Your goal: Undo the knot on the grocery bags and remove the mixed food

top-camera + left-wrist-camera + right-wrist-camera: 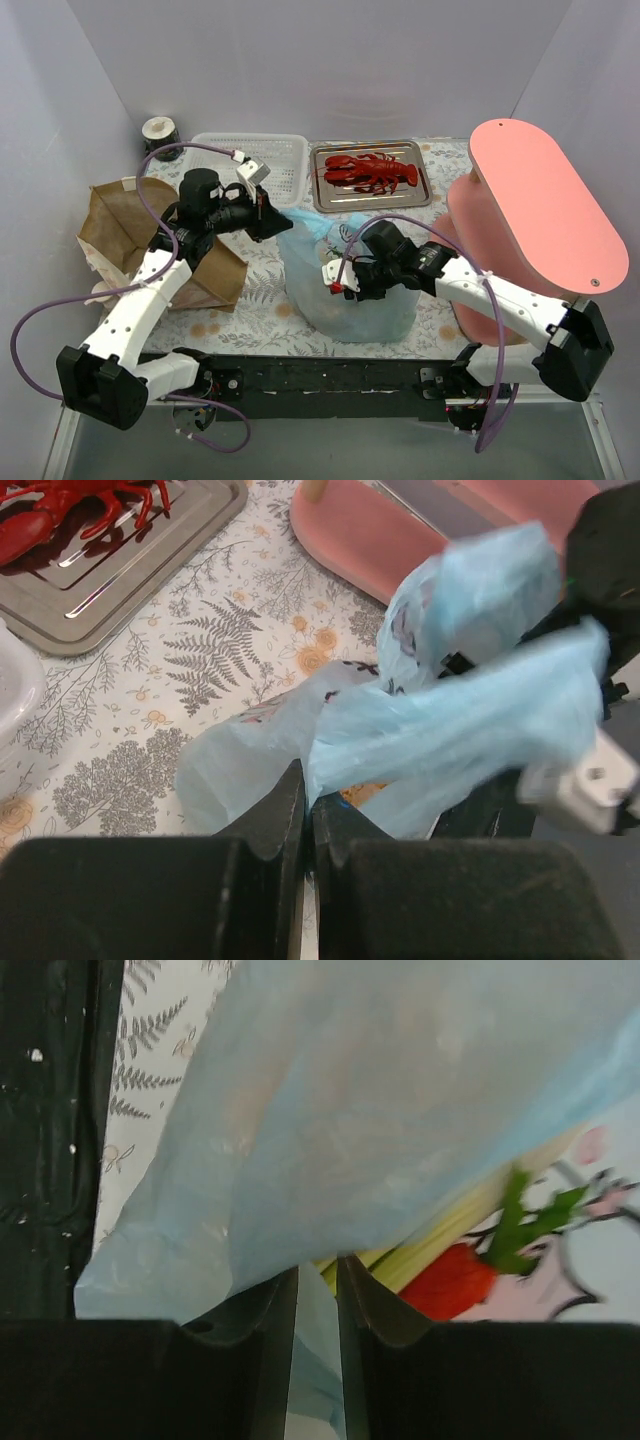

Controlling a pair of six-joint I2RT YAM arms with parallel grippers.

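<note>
The blue bag (360, 310) is being pinched once.
Only the left jaws are clamping its film.

I see my left arm (135, 305) and right arm (500, 300) built alike: white shells on the long links, chunky black housings at the joints. Both are bolted to one black rail (330, 382). A purple cable (14, 345) runs along the left arm, and a second purple cable (500, 420) runs along the right. The left pincer (308, 780) and right pincer (318, 1272) are matte black with straight inner edges. A small white block (252, 170) sits by the left wrist, and a red spot (341, 290) marks the right.
</note>
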